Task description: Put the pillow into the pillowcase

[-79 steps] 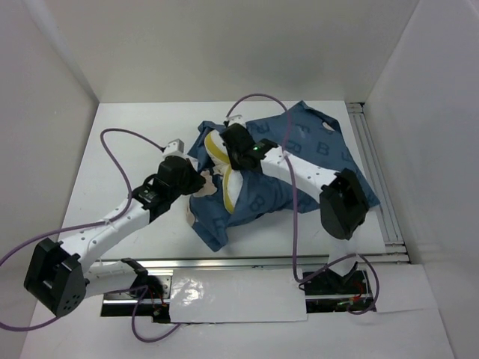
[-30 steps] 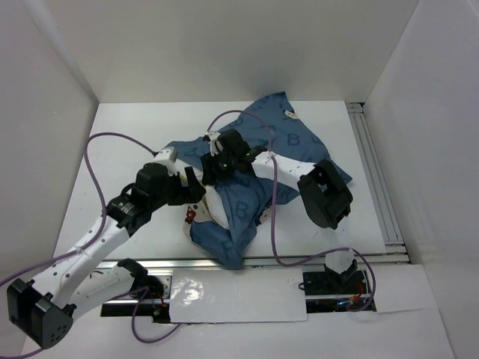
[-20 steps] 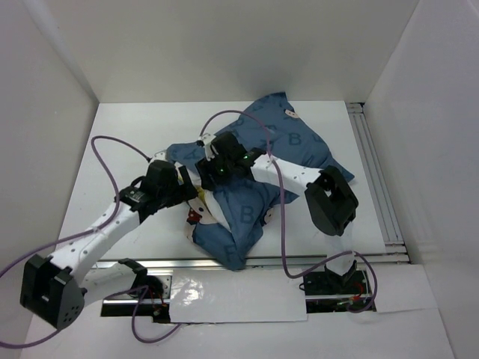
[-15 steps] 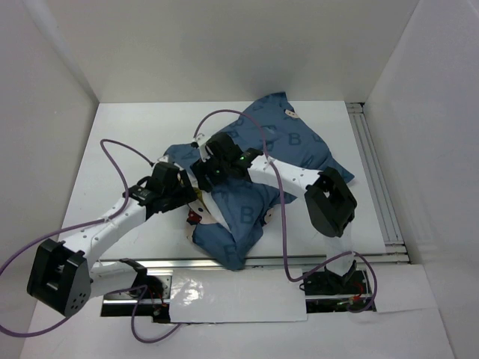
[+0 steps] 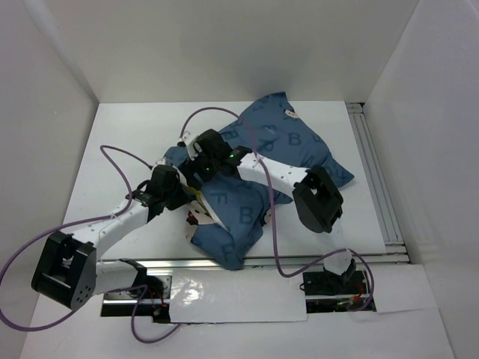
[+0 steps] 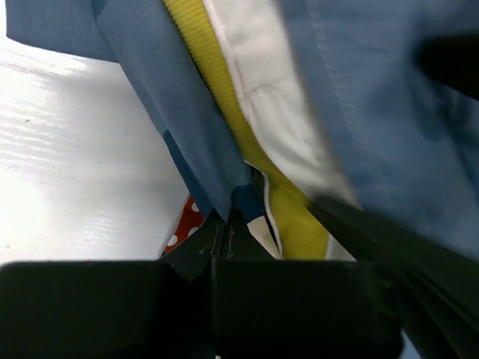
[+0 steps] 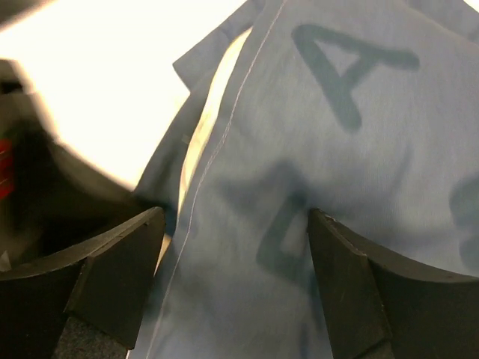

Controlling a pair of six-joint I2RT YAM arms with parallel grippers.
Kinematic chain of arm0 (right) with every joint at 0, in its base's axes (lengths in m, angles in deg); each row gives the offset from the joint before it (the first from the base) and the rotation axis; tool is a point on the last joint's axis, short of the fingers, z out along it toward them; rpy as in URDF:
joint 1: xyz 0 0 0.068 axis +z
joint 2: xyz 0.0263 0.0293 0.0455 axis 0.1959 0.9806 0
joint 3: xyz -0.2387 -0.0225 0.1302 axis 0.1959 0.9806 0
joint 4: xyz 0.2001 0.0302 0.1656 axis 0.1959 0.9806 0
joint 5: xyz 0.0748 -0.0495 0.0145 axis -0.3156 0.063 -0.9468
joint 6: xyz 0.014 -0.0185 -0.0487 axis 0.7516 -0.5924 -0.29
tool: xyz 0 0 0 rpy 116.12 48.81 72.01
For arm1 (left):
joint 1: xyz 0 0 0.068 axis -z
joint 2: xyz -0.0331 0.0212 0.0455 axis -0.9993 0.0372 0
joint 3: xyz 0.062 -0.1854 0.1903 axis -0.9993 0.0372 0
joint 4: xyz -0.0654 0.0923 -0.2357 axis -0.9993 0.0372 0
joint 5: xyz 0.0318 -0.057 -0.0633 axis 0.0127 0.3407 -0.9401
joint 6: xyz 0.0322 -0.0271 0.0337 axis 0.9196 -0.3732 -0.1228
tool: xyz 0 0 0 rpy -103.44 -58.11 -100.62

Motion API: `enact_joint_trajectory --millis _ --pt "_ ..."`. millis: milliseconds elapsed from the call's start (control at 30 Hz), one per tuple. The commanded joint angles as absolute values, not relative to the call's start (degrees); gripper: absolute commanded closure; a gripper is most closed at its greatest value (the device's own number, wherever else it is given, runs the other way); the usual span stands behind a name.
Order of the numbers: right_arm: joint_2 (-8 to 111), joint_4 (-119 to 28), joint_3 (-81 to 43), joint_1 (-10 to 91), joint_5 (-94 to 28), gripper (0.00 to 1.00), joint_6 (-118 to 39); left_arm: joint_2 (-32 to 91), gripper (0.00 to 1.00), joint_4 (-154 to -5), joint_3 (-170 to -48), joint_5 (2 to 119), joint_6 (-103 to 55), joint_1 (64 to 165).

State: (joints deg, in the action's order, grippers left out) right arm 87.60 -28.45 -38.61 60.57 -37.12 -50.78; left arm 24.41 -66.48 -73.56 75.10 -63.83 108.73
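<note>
The denim-blue pillowcase (image 5: 288,146) lies bulging across the table's middle, with the pillow mostly inside it. Only the pillow's yellow edge (image 6: 213,82) and a white strip (image 6: 262,82) show at the case's left opening. My left gripper (image 5: 185,196) is shut on the pillowcase's lower edge (image 6: 196,149), the fabric pinched between its tips (image 6: 224,218). My right gripper (image 7: 236,224) stands open over the lettered top layer (image 7: 337,149), one finger (image 7: 120,262) on each side. In the top view the right gripper (image 5: 196,161) is at the same opening, just above the left one.
A red polka-dot patch (image 6: 183,224) of the print shows beside the left jaws. White table (image 5: 127,142) extends left of the case. A metal rail (image 5: 374,172) runs along the right side, and white walls enclose the table on three sides.
The left gripper moved in to the case's opening and shut on its lower edge. The right gripper opened wider and shifted left along the top layer.
</note>
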Motion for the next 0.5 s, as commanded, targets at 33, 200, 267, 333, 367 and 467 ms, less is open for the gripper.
enact_joint_trajectory --millis 33,200,267,333,367,467 --pt "93.8 -25.7 -45.1 61.4 -37.0 0.19 -52.6 16.2 1.0 -69.7 -73.2 80.5 -62.9 108.3" --pt "95.7 -24.1 -43.2 61.4 -24.8 0.94 -49.2 8.5 1.0 -64.4 -77.7 87.8 -60.8 107.8" --pt "96.2 -24.1 -41.8 60.9 -17.0 1.0 -47.8 6.3 1.0 -63.1 -79.8 90.6 -58.9 107.8" --pt "96.9 -23.1 -41.8 60.9 -13.6 1.0 -47.8 3.0 1.0 -63.1 -83.6 91.4 -56.9 107.8" --pt "97.9 -23.1 -41.2 60.3 -12.1 1.0 -47.8 2.0 1.0 -63.1 -84.8 90.9 -55.9 107.8" --pt "101.5 -21.7 -42.1 60.3 -8.2 1.0 -47.2 -2.1 1.0 -65.5 -88.1 87.8 -49.7 107.8"
